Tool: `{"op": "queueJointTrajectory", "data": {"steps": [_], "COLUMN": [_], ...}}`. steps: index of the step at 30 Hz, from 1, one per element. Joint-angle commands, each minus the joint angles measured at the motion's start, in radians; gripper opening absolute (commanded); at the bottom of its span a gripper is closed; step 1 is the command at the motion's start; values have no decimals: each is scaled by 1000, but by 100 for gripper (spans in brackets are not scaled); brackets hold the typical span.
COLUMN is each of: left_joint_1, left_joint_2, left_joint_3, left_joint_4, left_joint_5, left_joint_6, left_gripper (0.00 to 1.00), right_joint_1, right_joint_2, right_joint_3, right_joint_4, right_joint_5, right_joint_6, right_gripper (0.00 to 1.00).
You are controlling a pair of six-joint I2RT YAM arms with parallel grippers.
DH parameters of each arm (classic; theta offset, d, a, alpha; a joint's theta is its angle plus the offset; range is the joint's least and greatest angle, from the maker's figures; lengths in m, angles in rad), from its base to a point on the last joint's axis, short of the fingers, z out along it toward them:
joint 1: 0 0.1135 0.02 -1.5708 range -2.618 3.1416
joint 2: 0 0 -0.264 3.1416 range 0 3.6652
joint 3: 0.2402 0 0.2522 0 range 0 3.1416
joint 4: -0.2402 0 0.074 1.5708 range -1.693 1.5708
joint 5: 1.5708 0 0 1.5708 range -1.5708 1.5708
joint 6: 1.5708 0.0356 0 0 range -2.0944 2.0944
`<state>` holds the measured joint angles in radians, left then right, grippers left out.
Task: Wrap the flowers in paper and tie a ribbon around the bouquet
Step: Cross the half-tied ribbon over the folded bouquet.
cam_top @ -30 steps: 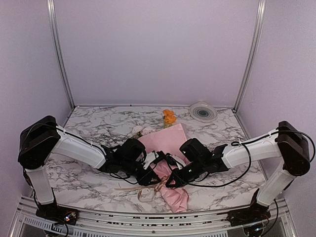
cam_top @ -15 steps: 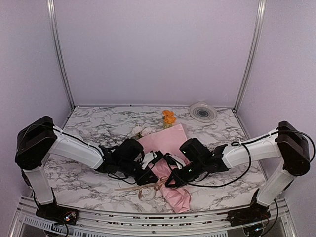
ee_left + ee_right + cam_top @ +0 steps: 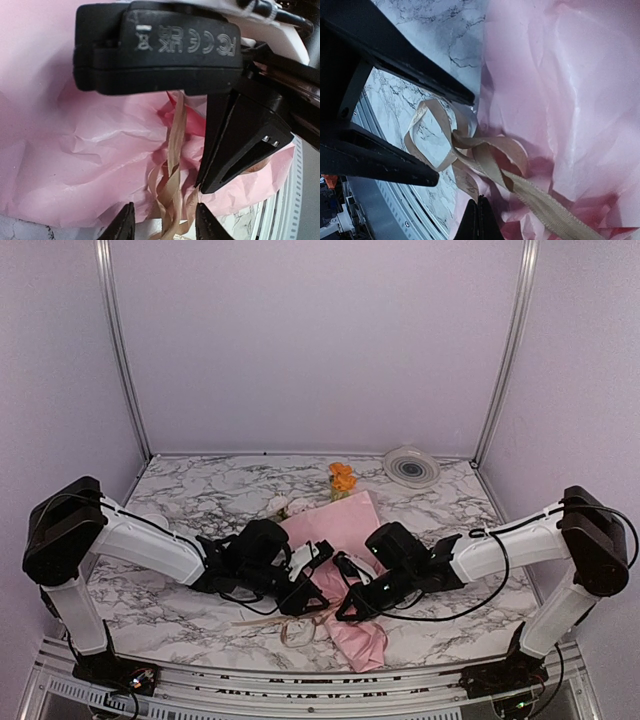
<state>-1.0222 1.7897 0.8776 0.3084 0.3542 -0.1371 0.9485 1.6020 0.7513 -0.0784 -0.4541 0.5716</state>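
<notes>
The bouquet (image 3: 352, 638) lies across the table's middle, wrapped in pink paper (image 3: 335, 525); its flowers (image 3: 343, 478) point to the back. Tan ribbon (image 3: 300, 628) loops beside its narrow part. My left gripper (image 3: 310, 600) hangs over it from the left. In the left wrist view that gripper (image 3: 165, 226) is open, and loose ribbon (image 3: 175, 150) strands run between its tips. My right gripper (image 3: 346, 610) faces it closely. In the right wrist view the right gripper (image 3: 479, 220) is shut, with a tail of the ribbon (image 3: 470, 145) ending at its tips, over crinkled paper (image 3: 560, 90).
A round white-grey disc (image 3: 411, 466) sits at the back right corner. The marble table (image 3: 190, 500) is bounded by lilac walls and a metal rail (image 3: 300, 680) at the near edge. The right gripper's fingers (image 3: 235, 145) crowd the left wrist view.
The left arm has risen a little and its shoulder has drifted left. The ribbon loops beside the bouquet have shifted slightly. The right arm has hardly moved.
</notes>
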Motion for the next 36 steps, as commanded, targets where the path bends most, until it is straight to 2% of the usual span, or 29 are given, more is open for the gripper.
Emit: {"op": "queueJointTrajectory", "data": {"steps": [1,3,8,10,14,36], "left_joint_1": [-7,-8,-9,-9,-9,-22], "left_joint_2": [43,70,25,-23,-64,-41], "left_joint_3": [11,17,-23,-58,-105,-102], "left_joint_4": [5,0,22,78,169,207], "left_joint_5": [-27,-32,-124,-135,-122,-46], "left_joint_6": [17,6,3,1,-6,-24], "left_gripper": [36,30,5,1,0,0], "right_joint_1": [-7,-8,-10,-10,-11,-51], "right_joint_2": [-27,-29,-40,-34,-20,90], "right_joint_3": [-9,-7,-12,-8,2,29], "right_joint_4": [30,28,37,43,58,265], "right_joint_5": [4,5,8,2,-3,34], "right_joint_6": [-4,-3,-1,-5,-6,91], "right_gripper": [0,0,0,0,0,0]}}
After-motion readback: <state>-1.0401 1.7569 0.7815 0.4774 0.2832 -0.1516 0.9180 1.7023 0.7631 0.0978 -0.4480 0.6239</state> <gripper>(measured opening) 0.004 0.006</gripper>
